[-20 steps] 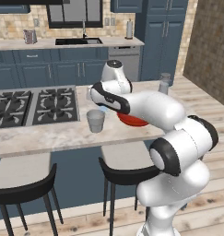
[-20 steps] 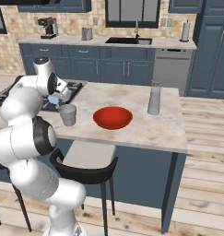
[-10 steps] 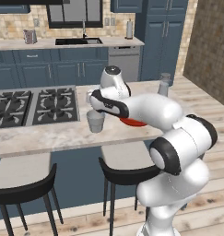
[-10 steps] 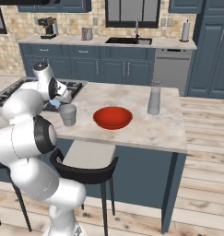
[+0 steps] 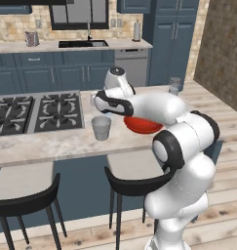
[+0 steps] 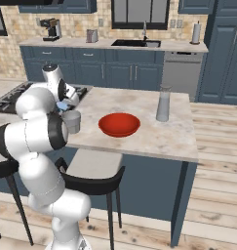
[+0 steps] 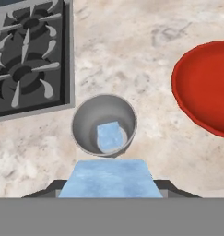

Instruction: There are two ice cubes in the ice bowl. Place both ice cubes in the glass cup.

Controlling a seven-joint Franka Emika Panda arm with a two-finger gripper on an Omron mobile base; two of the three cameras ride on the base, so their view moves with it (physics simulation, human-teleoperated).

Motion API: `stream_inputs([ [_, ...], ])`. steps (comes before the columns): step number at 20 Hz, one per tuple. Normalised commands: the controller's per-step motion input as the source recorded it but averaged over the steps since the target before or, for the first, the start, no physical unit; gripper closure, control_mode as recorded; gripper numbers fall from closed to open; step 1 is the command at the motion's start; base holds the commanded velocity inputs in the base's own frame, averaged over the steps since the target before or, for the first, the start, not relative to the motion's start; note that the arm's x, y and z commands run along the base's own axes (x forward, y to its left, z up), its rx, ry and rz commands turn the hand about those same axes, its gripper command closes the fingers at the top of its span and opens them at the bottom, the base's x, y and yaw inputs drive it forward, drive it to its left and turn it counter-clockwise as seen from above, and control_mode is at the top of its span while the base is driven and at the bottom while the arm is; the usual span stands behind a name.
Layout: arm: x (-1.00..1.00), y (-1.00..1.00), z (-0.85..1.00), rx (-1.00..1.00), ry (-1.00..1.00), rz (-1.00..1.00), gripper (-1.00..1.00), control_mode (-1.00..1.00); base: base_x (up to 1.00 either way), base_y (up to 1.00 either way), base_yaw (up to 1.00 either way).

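Marble-patterned island counter (image 6: 154, 132), with a gas cooktop (image 5: 37, 110) at one end, carries the glass cup (image 7: 103, 124) and just beside it the red ice bowl (image 6: 119, 124), which looks empty from the right. One ice cube (image 7: 110, 136) already lies in the bottom of the cup, and the gripper (image 7: 110, 183) pinches the second ice cube (image 7: 110, 179) between its fingers above the cup, apparently a little short of its rim. So the second drop is in hand; the next move likely calls for centring over the mouth, then parting the fingers.
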Motion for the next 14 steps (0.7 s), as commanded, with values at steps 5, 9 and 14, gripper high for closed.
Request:
stream_inputs([
  [5,0.06,0.02,0.0,0.0,0.0,0.0,1.0,-1.0,0.0,0.0,0.0],
  [9,0.0,0.0,0.0,0.0,0.0,0.0,1.0,-1.0,0.0,0.0,0.0],
  [14,0.0,0.0,0.0,0.0,0.0,0.0,1.0,-1.0,0.0,0.0,0.0],
])
